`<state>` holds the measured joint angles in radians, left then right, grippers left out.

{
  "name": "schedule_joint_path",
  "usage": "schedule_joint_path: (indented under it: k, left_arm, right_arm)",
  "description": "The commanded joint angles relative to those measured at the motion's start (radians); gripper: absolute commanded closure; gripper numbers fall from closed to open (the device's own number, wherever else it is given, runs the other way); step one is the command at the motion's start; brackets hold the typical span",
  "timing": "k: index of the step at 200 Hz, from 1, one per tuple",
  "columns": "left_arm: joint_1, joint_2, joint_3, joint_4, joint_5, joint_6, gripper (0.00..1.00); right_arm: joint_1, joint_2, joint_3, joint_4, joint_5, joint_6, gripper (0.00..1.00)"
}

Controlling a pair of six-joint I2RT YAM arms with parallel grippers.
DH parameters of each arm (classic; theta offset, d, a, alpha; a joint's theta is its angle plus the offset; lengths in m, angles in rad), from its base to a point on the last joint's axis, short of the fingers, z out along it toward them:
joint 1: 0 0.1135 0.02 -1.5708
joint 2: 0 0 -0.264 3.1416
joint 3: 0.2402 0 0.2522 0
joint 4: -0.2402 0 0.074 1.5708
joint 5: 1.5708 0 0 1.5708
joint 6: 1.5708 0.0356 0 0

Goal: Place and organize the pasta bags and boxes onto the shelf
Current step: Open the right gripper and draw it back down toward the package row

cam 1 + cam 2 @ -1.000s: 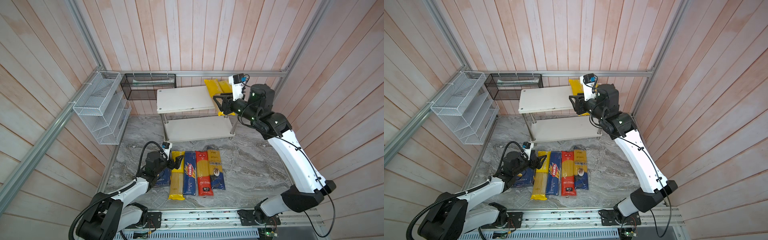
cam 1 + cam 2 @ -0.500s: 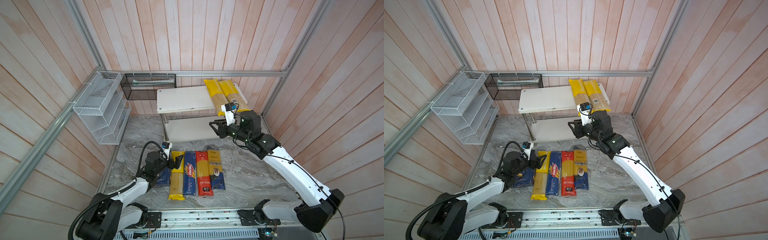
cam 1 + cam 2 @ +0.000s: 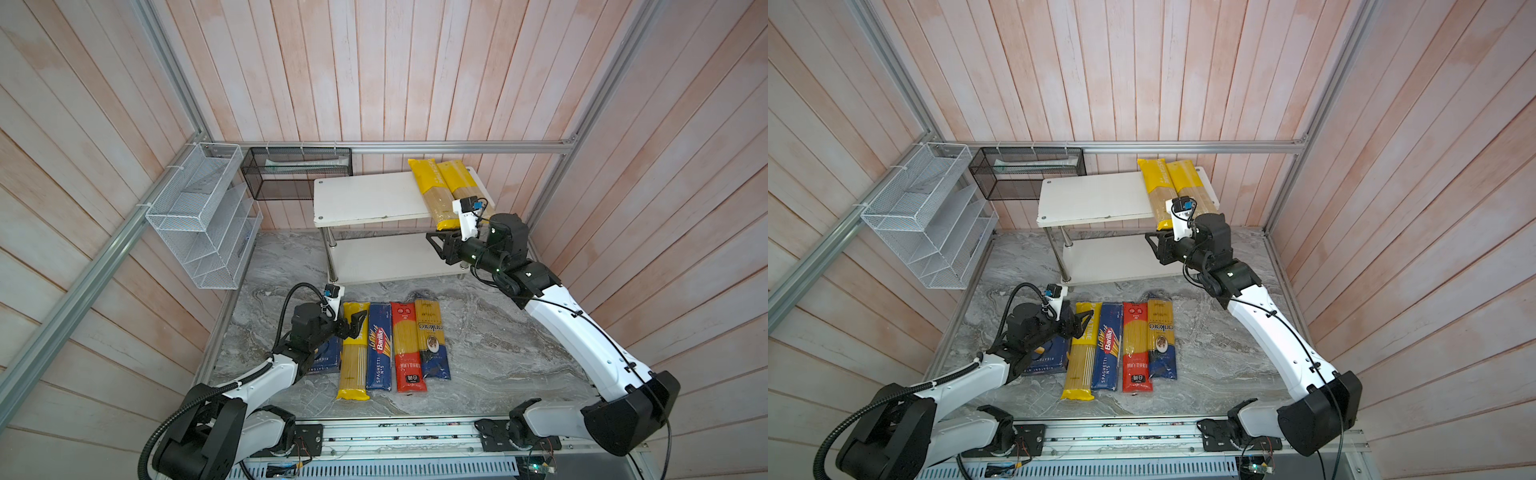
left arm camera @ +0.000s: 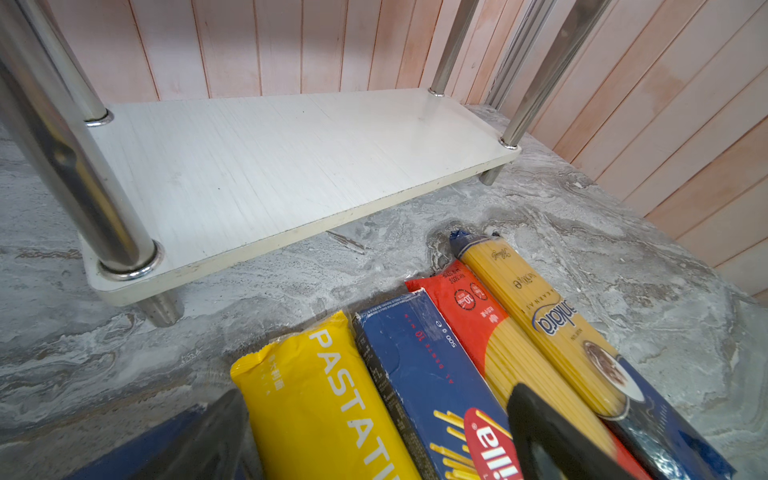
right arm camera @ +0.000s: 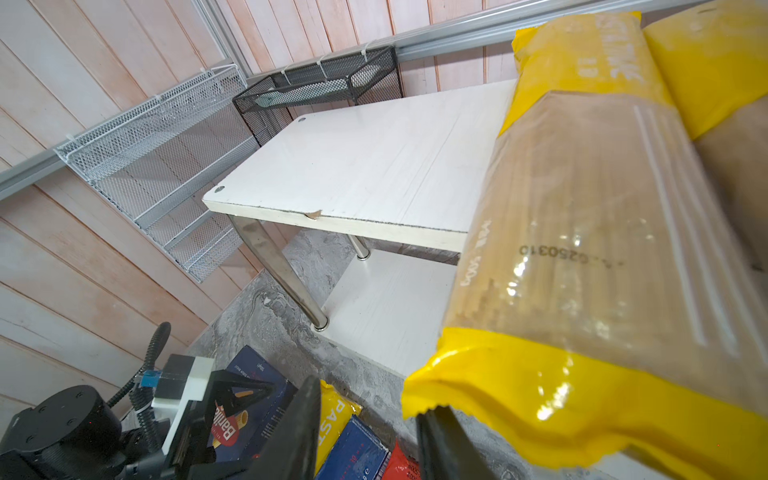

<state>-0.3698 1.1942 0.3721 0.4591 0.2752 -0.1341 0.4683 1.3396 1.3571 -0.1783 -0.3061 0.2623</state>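
The shelf (image 3: 365,199) stands at the back, and two yellow-ended bags (image 3: 432,193) (image 3: 1177,187) lie side by side across the right end of its top board, their front ends overhanging. My right gripper (image 3: 438,248) (image 5: 372,395) hangs open just below those ends, holding nothing. On the floor lie a wide Barilla box (image 3: 326,361), partly under my left arm, a yellow bag (image 3: 353,361), the spaghetti box (image 3: 379,353), a red-ended bag (image 3: 408,349) and a beige-and-navy bag (image 3: 432,340). My left gripper (image 3: 355,324) (image 4: 376,392) is open over the yellow bag and spaghetti box.
A white wire mesh rack (image 3: 199,216) hangs on the left wall and a black mesh basket (image 3: 297,172) sits behind the shelf. The shelf's lower board (image 4: 291,166) is bare. Wooden walls close in on three sides.
My right gripper has dropped from the top board, beside the bags, to a spot in front of and below their overhanging ends. The left arm has stayed put.
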Motion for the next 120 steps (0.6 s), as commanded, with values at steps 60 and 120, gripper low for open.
schedule_joint_path:
  k: [60,120]
  left_arm:
    - [-0.004,-0.021,0.007,-0.001,-0.019,0.019,0.00]
    - [-0.004,-0.022,0.007,-0.005,-0.006,0.022,0.00]
  right_arm:
    - [-0.039,0.061,0.026,0.056,0.004,0.006,0.60]
    - [-0.059,0.097,0.058,0.031,0.001,-0.012,0.57]
